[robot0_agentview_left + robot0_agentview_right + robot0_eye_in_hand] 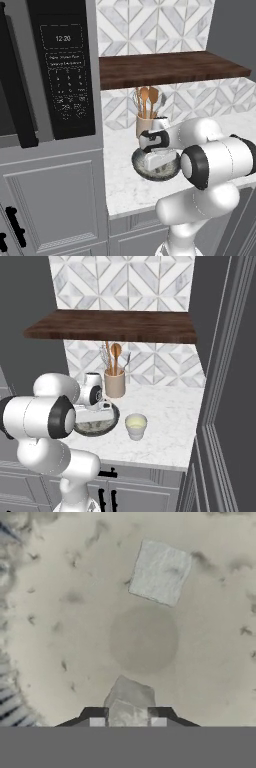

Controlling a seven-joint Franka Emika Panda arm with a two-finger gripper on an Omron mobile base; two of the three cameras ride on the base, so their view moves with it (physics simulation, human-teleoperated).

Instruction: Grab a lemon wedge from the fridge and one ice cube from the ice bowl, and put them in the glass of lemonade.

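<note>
Hand view looked straight down into the ice bowl [60, 637], whose pale speckled inside spread across the frame; the gripper [128, 722] stood low over it, its two dark finger tips on either side of a pale ice cube [129, 704] that sat squarely between them; the tips appeared to be against the cube's sides, closed in on it, though actual contact could not be told for certain; a second ice cube [160, 572] lay flat on the bowl's floor, well apart from the first, toward the far side of the bowl from the fingers. In the left base view the ice bowl [142, 170] rested on the marble counter [122, 190], with the robot's hand reaching down into it; just behind the bowl stood a beige holder of wooden spoons [146, 122]. In the right base view the glass of lemonade [135, 427] stood upright on the counter just beside the ice bowl [102, 426], to its right, not touching it; above the bowl hung a dark wooden shelf [112, 326].
</note>
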